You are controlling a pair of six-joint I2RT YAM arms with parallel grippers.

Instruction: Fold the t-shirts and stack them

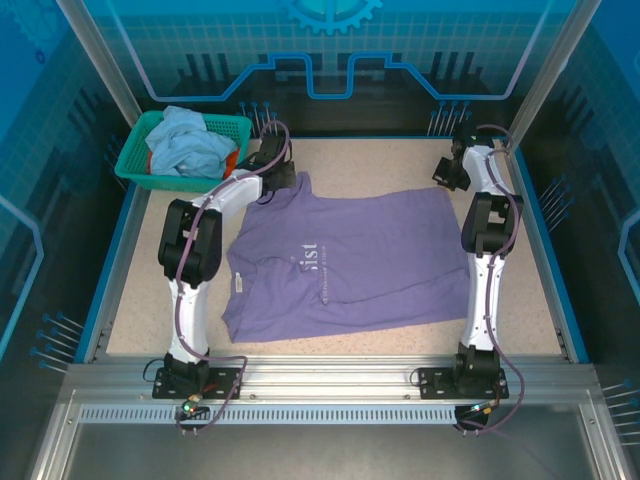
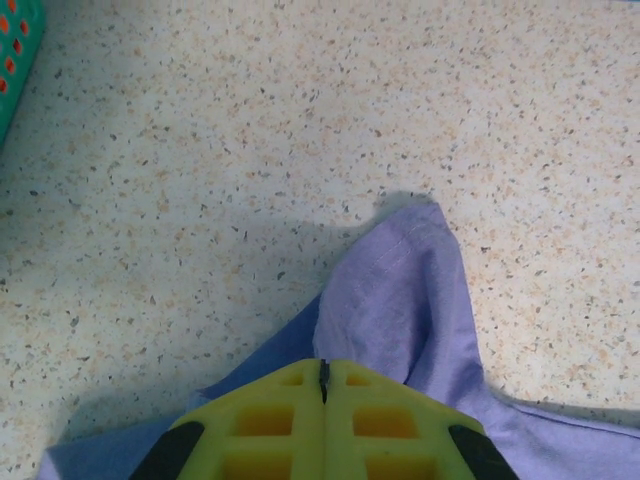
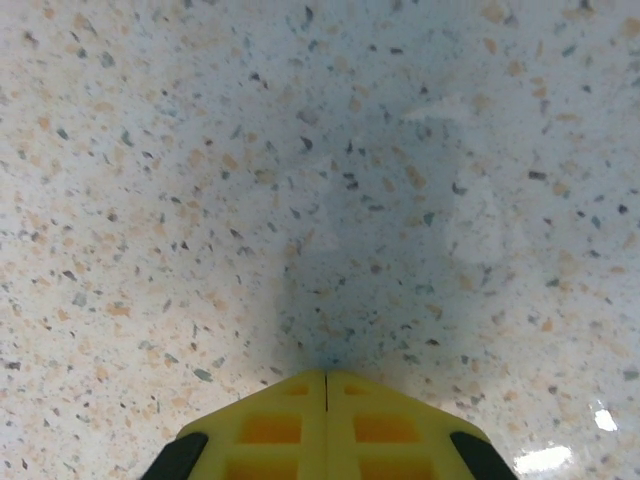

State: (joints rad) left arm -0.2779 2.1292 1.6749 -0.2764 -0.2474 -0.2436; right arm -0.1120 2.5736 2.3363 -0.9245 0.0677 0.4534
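Teal basket (image 1: 137,160) far left, lavender t-shirt (image 1: 370,250) on speckled table (image 1: 400,160)

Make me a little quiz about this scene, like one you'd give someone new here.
1. Short answer: which gripper is pinching the purple t-shirt?
2. Multiple choice: the light-blue shirt lies A) in the teal basket, B) spread flat on the table, C) under the purple t-shirt.
3. True or false: the right gripper holds cloth.

Key
1. The left gripper, shut on the shirt's edge.
2. A.
3. False: it is shut over bare table, with nothing between its fingers.
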